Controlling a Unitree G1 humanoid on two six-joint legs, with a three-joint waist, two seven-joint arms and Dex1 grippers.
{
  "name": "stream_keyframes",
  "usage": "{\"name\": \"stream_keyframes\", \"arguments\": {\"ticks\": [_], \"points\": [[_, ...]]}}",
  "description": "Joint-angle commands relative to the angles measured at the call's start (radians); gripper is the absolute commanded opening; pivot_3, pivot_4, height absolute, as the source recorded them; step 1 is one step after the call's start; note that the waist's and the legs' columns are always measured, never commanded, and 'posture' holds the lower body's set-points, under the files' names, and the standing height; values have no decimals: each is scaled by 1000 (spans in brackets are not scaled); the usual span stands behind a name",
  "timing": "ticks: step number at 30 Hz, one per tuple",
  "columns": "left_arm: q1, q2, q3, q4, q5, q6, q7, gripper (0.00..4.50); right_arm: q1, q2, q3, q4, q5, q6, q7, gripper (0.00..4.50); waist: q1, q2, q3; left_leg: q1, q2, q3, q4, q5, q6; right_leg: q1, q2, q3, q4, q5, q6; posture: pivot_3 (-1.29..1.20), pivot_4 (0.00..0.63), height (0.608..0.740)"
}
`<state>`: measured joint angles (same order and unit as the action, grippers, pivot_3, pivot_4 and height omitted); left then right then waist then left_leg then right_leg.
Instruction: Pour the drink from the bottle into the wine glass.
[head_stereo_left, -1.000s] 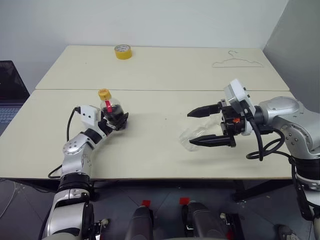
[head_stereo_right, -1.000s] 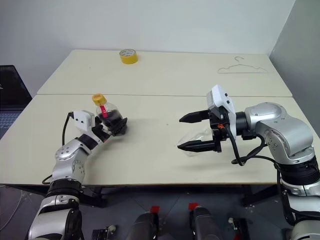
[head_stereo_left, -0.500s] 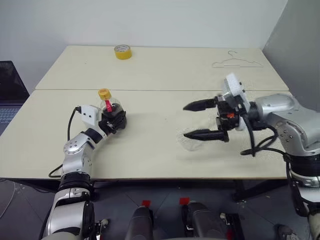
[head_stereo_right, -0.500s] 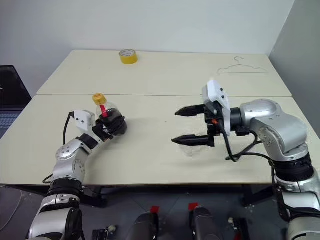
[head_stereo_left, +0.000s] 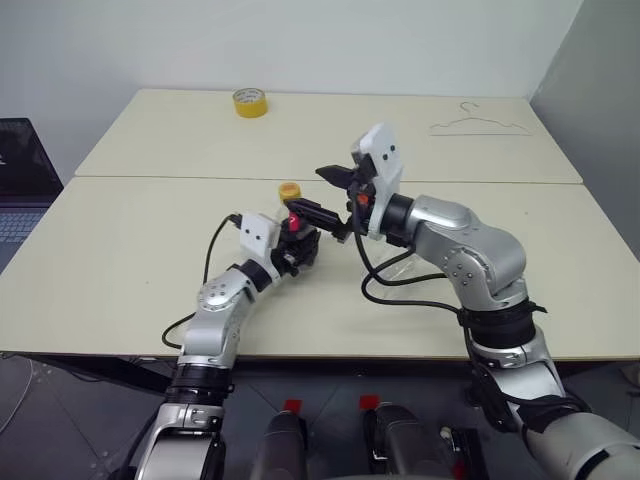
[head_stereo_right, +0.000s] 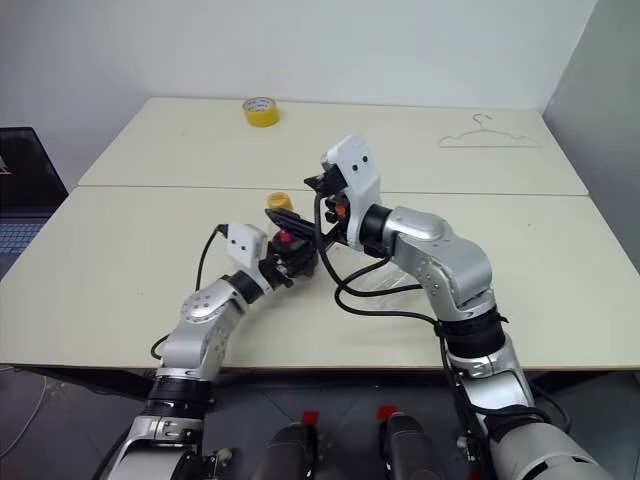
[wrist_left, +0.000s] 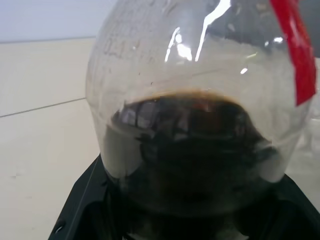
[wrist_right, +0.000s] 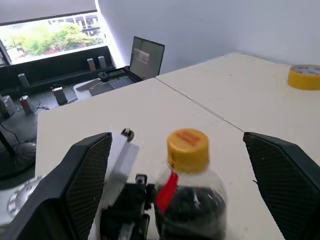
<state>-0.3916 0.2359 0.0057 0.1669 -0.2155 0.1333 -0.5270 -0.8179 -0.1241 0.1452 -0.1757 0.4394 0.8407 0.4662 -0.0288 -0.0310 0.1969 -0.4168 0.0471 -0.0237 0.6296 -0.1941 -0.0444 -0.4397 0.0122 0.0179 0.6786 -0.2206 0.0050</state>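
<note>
The left gripper (head_stereo_left: 297, 247) is clamped on the ribbed body of the bottle (head_stereo_left: 293, 222), holding it upright just above the near table (head_stereo_left: 120, 270), roughly at that table's middle. The bottle's yellow screw cap (wrist_right: 187, 145) is on, and a red label strip (wrist_left: 292, 55) runs down from its neck. The drink (wrist_left: 187, 150), dark brown and almost black, fills the lower part of the bottle with a thin brown line at its surface; the upper part of the rounded body is clear.

The right gripper (head_stereo_left: 334, 197) reaches in from the right of the bottle with its two black fingers (wrist_right: 87, 175) spread wide, one to each side of the cap and apart from it, nothing between them but the bottle's top.

The wine glass (head_stereo_left: 392, 268) lies on its side on the near table, just right of the bottle and beneath the right forearm; its clear bowl is hard to make out against the tabletop.

A yellow tape roll (head_stereo_left: 249, 102) sits on the far table (head_stereo_left: 400, 130), well behind the bottle, and a wire clothes hanger (head_stereo_left: 480, 122) lies far back to the bottle's right. An open laptop (wrist_right: 145, 56) stands well off to the bottle's left.
</note>
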Motion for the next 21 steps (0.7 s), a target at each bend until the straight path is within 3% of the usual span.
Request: {"name": "stream_keyframes", "arguments": {"ticks": [1, 20, 21], "points": [[2, -17, -22, -63, 33, -14, 40, 2527, -39, 18, -10, -4, -31, 12, -64, 4500, 0, 0, 0, 0, 0, 0, 0, 0, 0, 0, 0, 0, 0, 0, 0, 0, 150, 740], [31, -28, -71, -46, 67, -54, 33, 2527, -44, 89, 16, 94, -86, 20, -128, 4500, -1, 0, 0, 0, 0, 0, 0, 0, 0, 0, 0, 0, -1, 0, 0, 0, 150, 740], [32, -28, -72, -44, 69, -56, 33, 2517, -45, 94, 16, 95, -86, 20, -130, 4319, -1, 0, 0, 0, 0, 0, 0, 0, 0, 0, 0, 0, -1, 0, 0, 0, 150, 740]]}}
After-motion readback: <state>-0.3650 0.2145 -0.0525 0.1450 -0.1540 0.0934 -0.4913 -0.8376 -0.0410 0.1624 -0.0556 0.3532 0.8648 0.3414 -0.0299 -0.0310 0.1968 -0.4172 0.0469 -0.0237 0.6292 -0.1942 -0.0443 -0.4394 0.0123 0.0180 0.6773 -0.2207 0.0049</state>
